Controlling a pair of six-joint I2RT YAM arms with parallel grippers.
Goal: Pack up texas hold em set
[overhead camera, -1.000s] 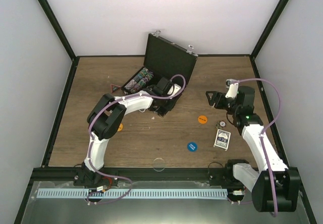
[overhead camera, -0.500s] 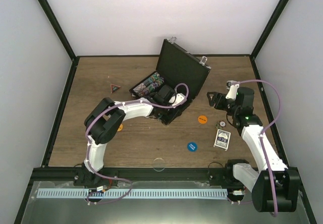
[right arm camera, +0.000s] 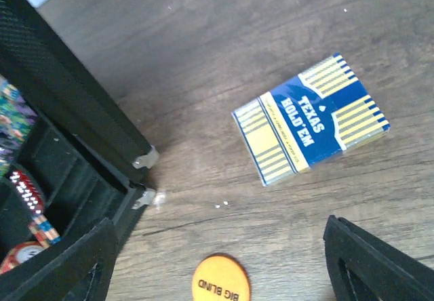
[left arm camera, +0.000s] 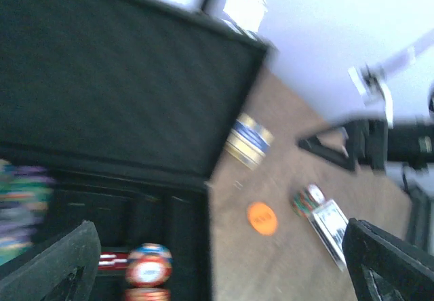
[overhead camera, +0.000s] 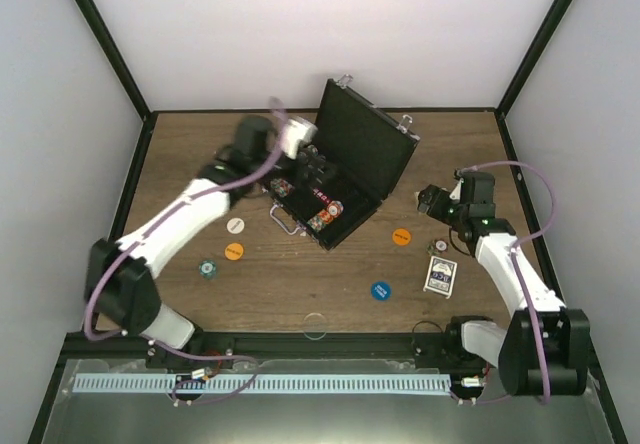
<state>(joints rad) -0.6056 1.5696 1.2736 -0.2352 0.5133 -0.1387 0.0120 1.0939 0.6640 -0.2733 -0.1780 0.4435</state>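
Flat black hinged case (overhead camera: 365,154) stands open mid-table, lid raised. Its tray slots hold multicoloured poker chips (overhead camera: 325,212). A blue-and-yellow card box (right arm camera: 312,119) and a round orange button (right arm camera: 220,282) lie outside on the wooden table (overhead camera: 180,164). Left gripper (left arm camera: 220,228) and right gripper (right arm camera: 220,225): fingers spread, nothing held.

The left arm (overhead camera: 170,229) climbs from the lower left of the top view, bends at its elbow near the left edge, and stretches up to the upper centre, its wrist blurred. The left end effector (overhead camera: 300,142) has its fingers (left arm camera: 47,260) spread wide. The right arm (overhead camera: 510,269) rises from the lower right and leans inward. The right end effector (overhead camera: 428,202) points left, its jaws likewise wide apart.
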